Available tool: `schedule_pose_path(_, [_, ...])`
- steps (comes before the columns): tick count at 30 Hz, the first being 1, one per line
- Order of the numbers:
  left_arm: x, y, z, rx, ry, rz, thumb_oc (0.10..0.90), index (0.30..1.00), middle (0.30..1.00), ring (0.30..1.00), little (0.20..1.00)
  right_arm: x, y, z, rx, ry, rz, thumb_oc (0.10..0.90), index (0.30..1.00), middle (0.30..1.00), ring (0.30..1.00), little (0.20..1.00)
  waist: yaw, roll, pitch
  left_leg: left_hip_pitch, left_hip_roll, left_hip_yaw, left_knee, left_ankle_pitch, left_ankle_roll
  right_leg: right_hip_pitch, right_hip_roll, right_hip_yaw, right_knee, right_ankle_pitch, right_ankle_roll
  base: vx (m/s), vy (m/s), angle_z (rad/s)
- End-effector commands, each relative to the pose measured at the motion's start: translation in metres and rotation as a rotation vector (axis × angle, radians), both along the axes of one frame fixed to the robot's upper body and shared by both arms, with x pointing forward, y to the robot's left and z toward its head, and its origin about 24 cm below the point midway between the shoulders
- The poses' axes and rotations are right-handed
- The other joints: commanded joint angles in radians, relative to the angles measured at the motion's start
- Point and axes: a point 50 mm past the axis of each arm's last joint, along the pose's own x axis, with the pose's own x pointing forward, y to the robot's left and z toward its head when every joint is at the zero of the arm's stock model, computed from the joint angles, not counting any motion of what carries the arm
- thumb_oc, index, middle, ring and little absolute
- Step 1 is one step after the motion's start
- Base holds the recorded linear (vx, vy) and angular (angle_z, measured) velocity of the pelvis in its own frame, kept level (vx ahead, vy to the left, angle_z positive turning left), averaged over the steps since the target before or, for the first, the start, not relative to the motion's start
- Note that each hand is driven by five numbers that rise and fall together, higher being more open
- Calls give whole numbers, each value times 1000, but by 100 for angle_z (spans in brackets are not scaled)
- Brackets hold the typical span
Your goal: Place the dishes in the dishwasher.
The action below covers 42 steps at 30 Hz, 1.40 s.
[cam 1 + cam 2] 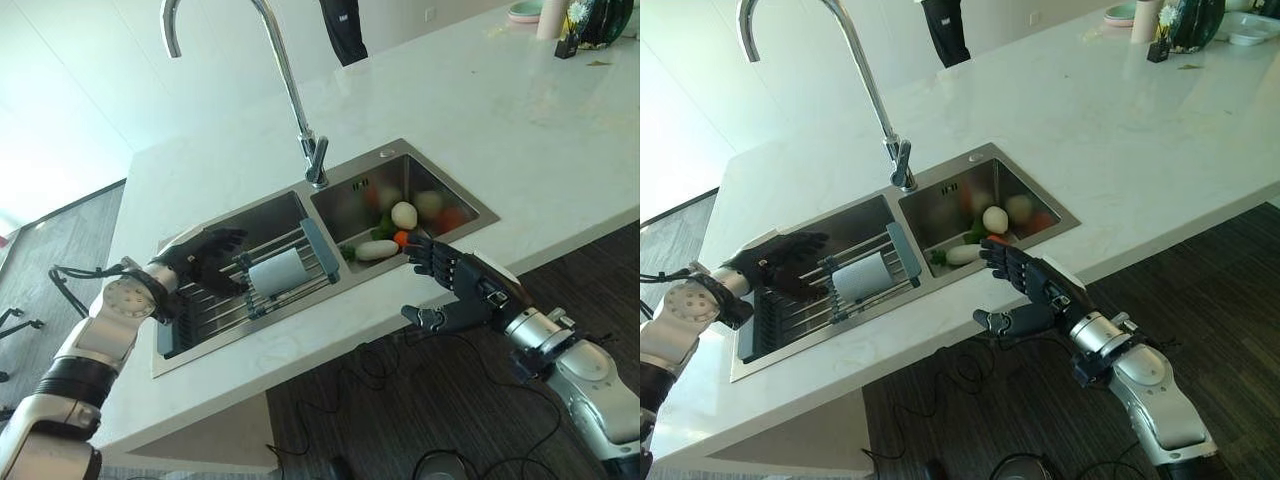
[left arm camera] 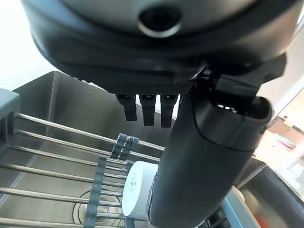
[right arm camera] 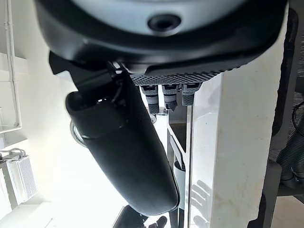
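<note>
Left hand [image 1: 205, 258]: out over the left basin, fingers relaxed and spread, gripping nothing, tips just short of the cup.
Cup [image 1: 277, 271]: white, lying on its side on the rack, right by the rack's grey end piece; in the left wrist view [image 2: 137, 190] it sits just past the thumb, on the bars.
Rack [image 1: 215, 305]: wire bars with grey ends, spanning the left basin of the sink [image 1: 480, 213].
Right hand [image 1: 1025, 275]: at the table's [image 1: 520, 130] front edge beside the right basin, fingers stretched toward the sink, thumb hanging below the edge, empty.
Right basin: vegetables in a heap, a pale round one [image 1: 404, 214], a long white one [image 1: 377, 250], orange and green bits around them.
Tap [image 1: 290, 80]: tall curved spout, standing behind the divider between the basins.
Far corner: bowl [image 1: 524, 11] and a dark vase [image 1: 608, 20], well apart from the sink.
</note>
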Motion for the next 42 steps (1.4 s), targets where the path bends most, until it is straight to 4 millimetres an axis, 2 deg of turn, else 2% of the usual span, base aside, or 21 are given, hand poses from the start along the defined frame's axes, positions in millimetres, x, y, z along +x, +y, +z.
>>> schedule_pose_path(1, [18, 2, 71, 57, -288, 17, 800, 900, 900, 900, 900, 9, 9, 66, 60, -308, 76, 800, 900, 900, 900, 900, -2, 1, -55, 23, -11, -13, 207, -267, 3, -23, 40, -61, -49, 52, 0, 0, 0, 0])
schedule_pose_path(8, [21, 3, 74, 54, -292, 30, 800, 900, 900, 900, 900, 9, 7, 66, 54, -315, 71, 800, 900, 900, 900, 900, -12, 3, -53, 23, -9, -4, 207, -269, 4, -27, 42, -55, -49, 53, 1, 0, 0, 0])
schedule_pose_path(28, [29, 9, 53, 45, -145, 55, 800, 900, 900, 900, 900, 10, 8, 69, 45, -328, 76, 800, 900, 900, 900, 900, -44, -1, -39, 31, -5, 35, 207, -275, 11, -41, 61, -23, -49, 61, 2, 0, 2, -4])
schedule_pose_path(42, [31, 3, 35, 43, -64, 36, 800, 900, 900, 900, 900, 12, 9, 69, 43, -327, 80, 800, 900, 900, 900, 900, -50, -6, -33, 35, -9, 41, 207, -275, 17, -43, 66, -14, -49, 64, 0, 7, 0, -2])
